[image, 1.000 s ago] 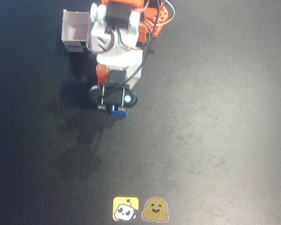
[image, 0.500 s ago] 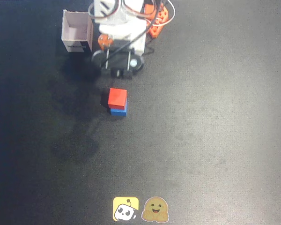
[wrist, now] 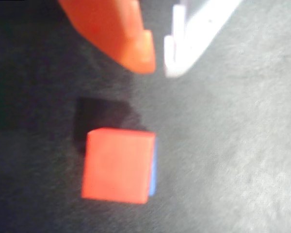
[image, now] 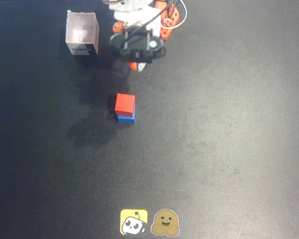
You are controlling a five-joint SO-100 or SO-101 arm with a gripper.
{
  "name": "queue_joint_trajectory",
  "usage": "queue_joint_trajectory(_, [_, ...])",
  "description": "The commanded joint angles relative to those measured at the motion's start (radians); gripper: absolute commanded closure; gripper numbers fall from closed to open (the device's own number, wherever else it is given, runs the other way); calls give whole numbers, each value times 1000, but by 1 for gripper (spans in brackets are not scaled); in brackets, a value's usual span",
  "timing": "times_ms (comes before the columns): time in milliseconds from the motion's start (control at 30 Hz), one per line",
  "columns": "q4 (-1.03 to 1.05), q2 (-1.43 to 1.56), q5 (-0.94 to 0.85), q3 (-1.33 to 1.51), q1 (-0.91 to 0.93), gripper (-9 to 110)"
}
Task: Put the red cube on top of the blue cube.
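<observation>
The red cube (image: 125, 103) sits on top of the blue cube (image: 126, 119) near the middle of the dark table. In the wrist view the red cube (wrist: 117, 165) covers nearly all of the blue cube (wrist: 152, 167), which shows only as a thin strip at its right edge. My gripper (image: 137, 64) is drawn back toward the arm's base, well clear of the stack. In the wrist view the gripper (wrist: 159, 63) holds nothing, and its orange finger (wrist: 131, 43) and white finger (wrist: 184, 43) stand almost together with a narrow gap.
An open white box (image: 82, 34) stands at the top left beside the arm's base. Two stickers, a yellow one (image: 134, 221) and a brown one (image: 165, 222), lie at the table's bottom edge.
</observation>
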Motion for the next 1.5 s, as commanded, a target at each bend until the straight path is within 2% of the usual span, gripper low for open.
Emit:
queue_joint_trajectory(0, [-46,71,0,52,-11,101])
queue_joint_trajectory(700, [-410,71,29,316,-54,101])
queue_joint_trajectory(1000, [-397,63,94,318,-71,101])
queue_joint_trajectory(1467, [-187,71,166,318,-63,101])
